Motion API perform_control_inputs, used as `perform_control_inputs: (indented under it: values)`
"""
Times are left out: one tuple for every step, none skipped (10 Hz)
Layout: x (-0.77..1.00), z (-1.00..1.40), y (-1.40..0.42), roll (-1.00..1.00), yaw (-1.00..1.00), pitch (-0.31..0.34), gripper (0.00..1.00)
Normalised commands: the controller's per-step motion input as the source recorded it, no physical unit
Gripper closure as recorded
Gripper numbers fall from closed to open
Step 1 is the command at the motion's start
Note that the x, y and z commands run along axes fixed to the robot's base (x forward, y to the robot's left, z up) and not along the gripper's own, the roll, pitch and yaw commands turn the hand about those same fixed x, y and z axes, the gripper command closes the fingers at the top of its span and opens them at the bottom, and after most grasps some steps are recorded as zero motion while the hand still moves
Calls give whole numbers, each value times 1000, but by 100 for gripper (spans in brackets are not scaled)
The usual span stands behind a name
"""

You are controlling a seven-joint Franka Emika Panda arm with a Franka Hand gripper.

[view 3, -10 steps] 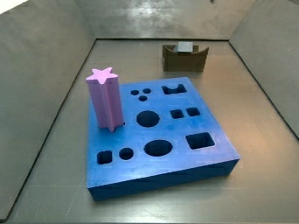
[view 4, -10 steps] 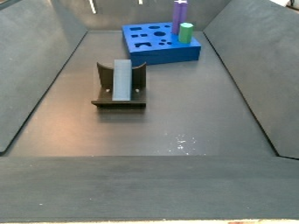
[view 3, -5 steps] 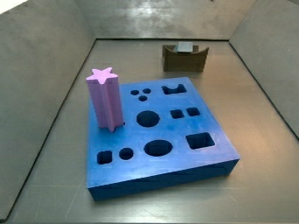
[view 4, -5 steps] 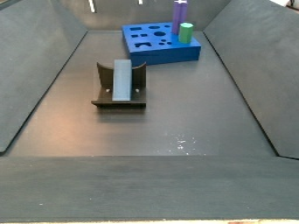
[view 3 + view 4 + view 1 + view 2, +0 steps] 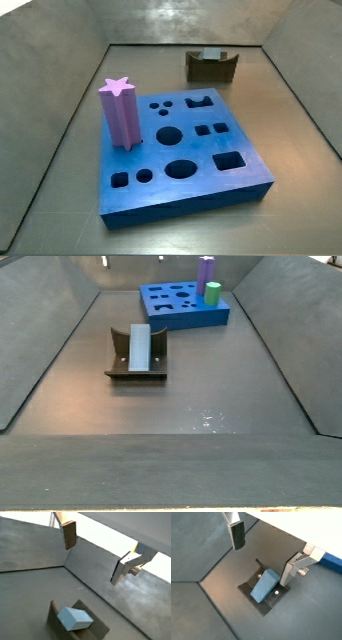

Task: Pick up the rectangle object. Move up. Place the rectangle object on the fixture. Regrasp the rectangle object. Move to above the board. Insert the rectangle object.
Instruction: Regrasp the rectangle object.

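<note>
The rectangle object (image 5: 138,346), a light grey-blue bar, lies in the notch of the dark fixture (image 5: 118,353). It shows in both wrist views (image 5: 73,618) (image 5: 264,586), and its end peeks out of the fixture (image 5: 210,68) in a side view (image 5: 211,53). My gripper (image 5: 262,566) is open and empty, above the bar and apart from it. It also shows in a wrist view (image 5: 92,564). It is out of both side views. The blue board (image 5: 187,200) with cut-out holes lies apart from the fixture (image 5: 187,319).
A purple star-topped post (image 5: 120,115) stands in the board, also seen in a side view (image 5: 206,271). A green cylinder (image 5: 213,294) stands next to it. Grey sloping walls enclose the dark floor on all sides.
</note>
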Motion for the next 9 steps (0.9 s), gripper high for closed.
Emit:
perform_control_inputs:
  values:
    - [33, -5, -31, 1000, 1, -37, 0]
    - [36, -12, -31, 1000, 1, -26, 0]
    - [37, -6, -30, 1000, 4, -13, 0]
    - [40, -7, -33, 1000, 6, 9, 0]
    - [45, -16, -30, 1000, 11, 28, 0]
    - [48, -16, -33, 1000, 16, 43, 0]
    - [56, -17, -39, 1000, 34, 94, 0]
    - [61, -19, -37, 1000, 47, 124, 0]
    - [74, -14, -39, 870, 61, 178, 0]
